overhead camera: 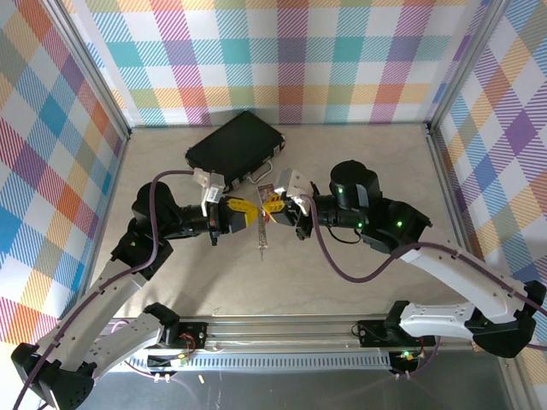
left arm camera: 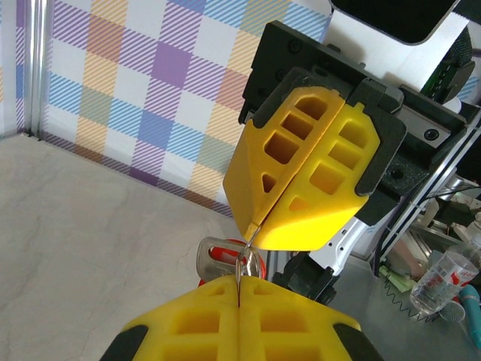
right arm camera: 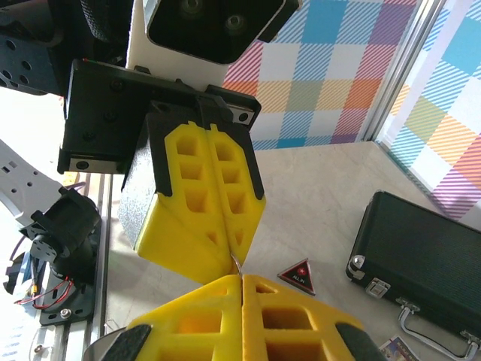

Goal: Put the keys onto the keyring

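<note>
Where the left gripper (overhead camera: pixel 246 211) and right gripper (overhead camera: pixel 275 205) meet tip to tip, both are clamped on the thin keyring (overhead camera: pixel 261 239), whose long axis points toward the arm bases. Beyond them, the black case (overhead camera: pixel 235 147) lies closed, its contents hidden.

A pale, marbled desk (overhead camera: pixel 359 162) is walled on three sides by bright plaid panels (overhead camera: pixel 282 60) in aluminium frames. In the top view a black case (overhead camera: pixel 235 147) lies flat at about 11 o'clock from the desk's middle, its long side running from 8 to 2 o'clock. In the right wrist view its metal handle (right arm camera: pixel 432 331) sits on the 6 o'clock edge. A dark red flat triangle (right arm camera: pixel 297 274) lies on the desk at 9 o'clock from the case, apart from it. In the left wrist view, a clear plastic cup (left arm camera: pixel 443 282) stands beyond the desk at 4 o'clock.
</note>
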